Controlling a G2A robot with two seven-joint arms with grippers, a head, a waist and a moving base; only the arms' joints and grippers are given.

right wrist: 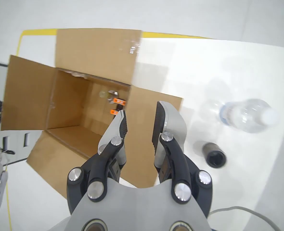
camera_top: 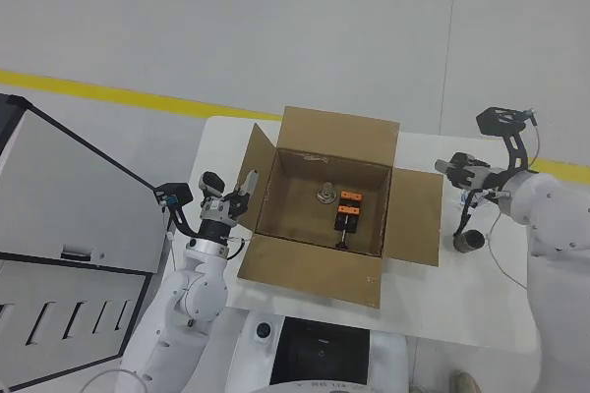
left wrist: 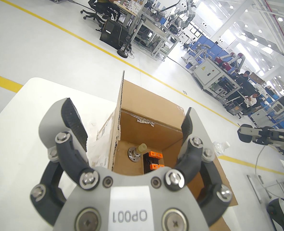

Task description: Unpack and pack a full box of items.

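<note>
At the middle of the white table [camera_top: 423, 295], an open brown cardboard box [camera_top: 339, 133], with an orange-and-black clamp-like block [camera_top: 346, 214] and a metal flanged stud with a pale cap [camera_top: 325, 194] on its floor. Just beside one side flap, the left gripper [left wrist: 128, 108], spread wide and empty. By the opposite flap, the right gripper [right wrist: 139, 114], likewise released, near a black cylindrical socket [right wrist: 214, 156] and a clear plastic bottle [right wrist: 248, 117] on the table

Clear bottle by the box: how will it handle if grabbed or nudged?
The bottle seems to stand upright, round-bodied, so a nudge would probably slide or tip it. Its clear thin-looking wall likely dents under a squeeze and may slip. Fill level unclear, so weight is a guess.
</note>
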